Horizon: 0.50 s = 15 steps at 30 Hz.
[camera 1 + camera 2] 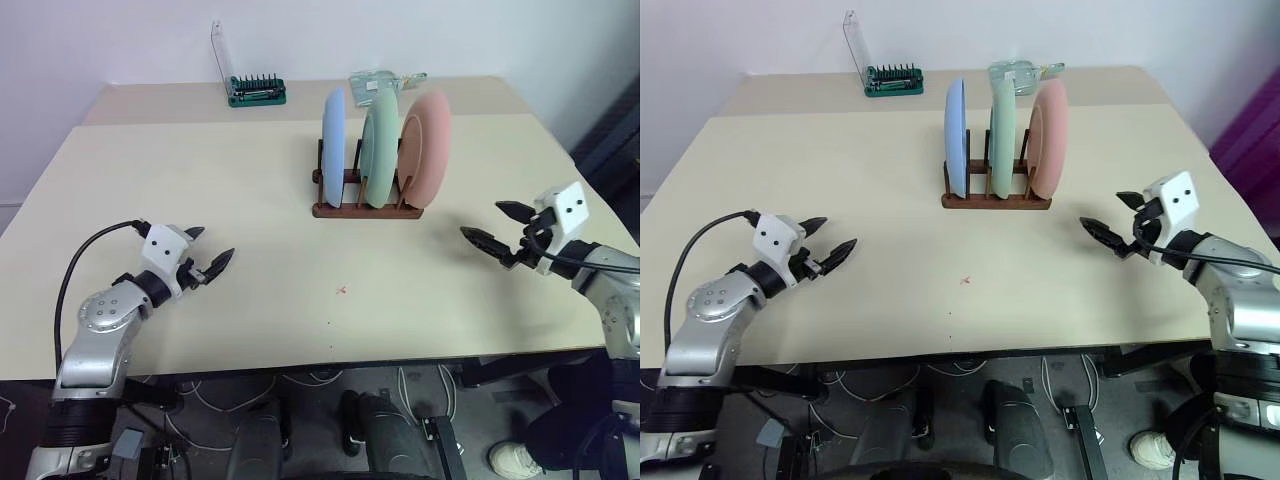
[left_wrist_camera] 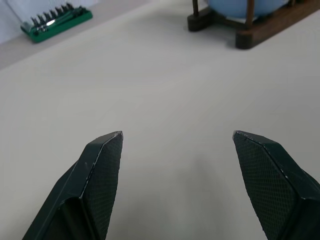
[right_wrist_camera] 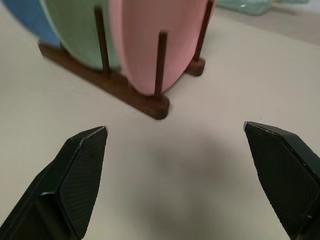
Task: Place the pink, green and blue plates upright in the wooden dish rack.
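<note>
The blue plate point(image 1: 334, 145), the green plate point(image 1: 380, 145) and the pink plate point(image 1: 427, 145) stand upright side by side in the wooden dish rack point(image 1: 366, 208) at the table's far middle. My left gripper point(image 1: 207, 252) hovers over the near left of the table, open and empty, well apart from the rack. Over the near right my right gripper point(image 1: 493, 227) is open and empty too, pointing toward the rack. In the right wrist view the pink plate point(image 3: 145, 40) and the rack's pegs point(image 3: 160, 62) lie just ahead of the wide-spread fingers.
A green tray of tool bits point(image 1: 257, 92) sits at the far edge of the table. A pale green clear object point(image 1: 378, 82) lies behind the rack. The beige table point(image 1: 250, 200) ends close beneath both arms, with cables on the floor below.
</note>
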Tool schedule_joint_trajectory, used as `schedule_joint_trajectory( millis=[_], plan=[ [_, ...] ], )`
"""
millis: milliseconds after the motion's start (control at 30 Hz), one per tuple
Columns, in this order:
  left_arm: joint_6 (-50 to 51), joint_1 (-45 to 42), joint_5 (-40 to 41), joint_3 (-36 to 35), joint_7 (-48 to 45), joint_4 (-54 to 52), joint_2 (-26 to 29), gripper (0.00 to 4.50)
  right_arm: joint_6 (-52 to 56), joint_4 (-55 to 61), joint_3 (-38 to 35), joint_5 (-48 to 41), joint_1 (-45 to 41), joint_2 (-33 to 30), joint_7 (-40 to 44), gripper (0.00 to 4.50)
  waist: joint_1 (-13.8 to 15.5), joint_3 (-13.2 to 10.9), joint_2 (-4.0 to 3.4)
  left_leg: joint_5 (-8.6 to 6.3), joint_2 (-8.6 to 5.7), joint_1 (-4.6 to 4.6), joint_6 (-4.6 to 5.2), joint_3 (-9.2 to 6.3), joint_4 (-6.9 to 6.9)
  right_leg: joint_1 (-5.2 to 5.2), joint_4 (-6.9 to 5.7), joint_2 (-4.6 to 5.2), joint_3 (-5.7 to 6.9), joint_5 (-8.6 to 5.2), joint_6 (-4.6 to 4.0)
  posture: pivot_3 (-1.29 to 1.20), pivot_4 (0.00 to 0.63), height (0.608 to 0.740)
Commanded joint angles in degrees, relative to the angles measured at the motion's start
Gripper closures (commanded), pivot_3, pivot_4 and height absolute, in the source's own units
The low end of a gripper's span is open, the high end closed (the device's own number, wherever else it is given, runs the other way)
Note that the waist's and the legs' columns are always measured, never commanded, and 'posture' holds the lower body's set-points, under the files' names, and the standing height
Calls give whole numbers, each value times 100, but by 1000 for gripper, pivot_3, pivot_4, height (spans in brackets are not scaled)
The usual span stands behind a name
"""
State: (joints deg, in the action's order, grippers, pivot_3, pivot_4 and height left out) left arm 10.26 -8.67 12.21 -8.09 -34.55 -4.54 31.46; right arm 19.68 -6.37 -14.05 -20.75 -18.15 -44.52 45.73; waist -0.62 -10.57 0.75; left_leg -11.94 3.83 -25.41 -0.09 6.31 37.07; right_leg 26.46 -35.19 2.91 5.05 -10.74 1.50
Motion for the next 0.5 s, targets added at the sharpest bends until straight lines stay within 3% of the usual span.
schedule_joint_trajectory(
  millis=[33,500],
  plan=[
    [3,-53,-180,168,170,-127,-94,886,-361,-316,53,170,-166,196,-113,42,5,1,3,0,-1,-1,1,0,0,-1,1,0,0,0,0,0,150,730],
    [187,-298,-596,436,1082,-281,-781,886,-1385,-1732,439,571,-755,833,-98,42,3,2,4,10,-6,0,19,1,4,-4,-6,-9,-2,7,14,0,150,730]
  ],
)
